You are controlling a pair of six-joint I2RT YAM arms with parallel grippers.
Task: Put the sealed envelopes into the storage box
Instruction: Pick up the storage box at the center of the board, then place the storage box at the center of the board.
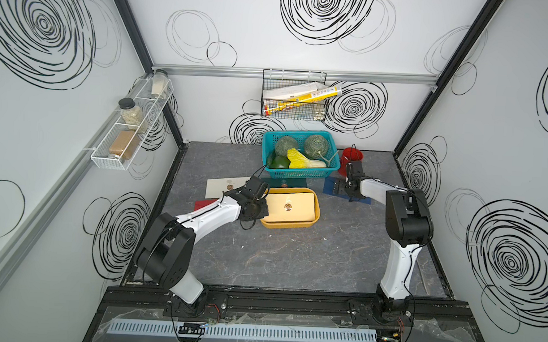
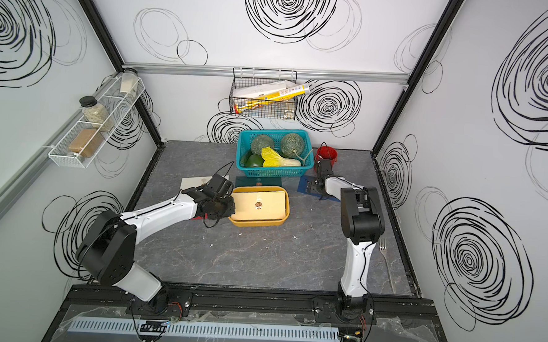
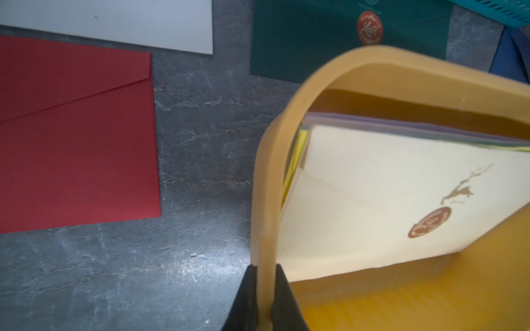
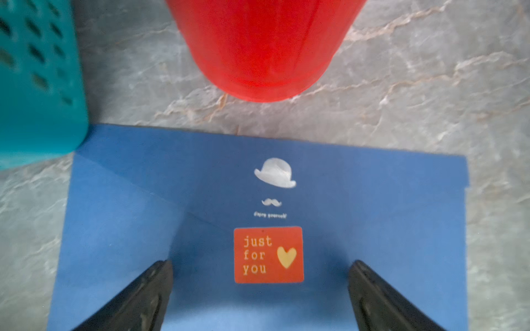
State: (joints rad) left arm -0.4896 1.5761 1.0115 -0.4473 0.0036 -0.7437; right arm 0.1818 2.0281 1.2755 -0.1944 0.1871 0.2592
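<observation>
- Grey marble-look table (image 1: 293, 259): 4 envelopes lie flat on it, the rest are in the storage box.
- Teal basket (image 1: 298, 173) of vegetables at the back, no label visible.
- Storage box (image 1: 290, 224), orange-yellow, mid-table just in front of the basket. The beige envelope (image 3: 372, 186) is on top inside; yellow (image 3: 298, 149) and lilac (image 3: 401, 123) edges show under it.
- White envelope (image 1: 223, 187) and red envelope (image 3: 77, 143) lie left of the box, the red one partly under the left arm in both top views.
- Dark green envelope (image 3: 315, 51) sits between box and basket, with pale print too blurred to read.
- Navy envelope (image 4: 258, 177) lies right of the basket, just in front of the red bucket (image 4: 263, 48).
- Left gripper (image 3: 265, 275): fingers pinch the rim at the box's left short end.
- Right gripper (image 4: 261, 266): fingers spread wide over the navy envelope, 1 on each side of the sticker. Contact: cannot tell.
- Orange sticker (image 4: 268, 254) reads "just for you", plus 1 yellow heart.
- White hat and moustache print (image 4: 274, 173); the line below it is too blurred to read.
- Round seals: red on green (image 3: 370, 27), and brown on beige (image 3: 429, 222) beside a gold deer. Seal text is illegible.
</observation>
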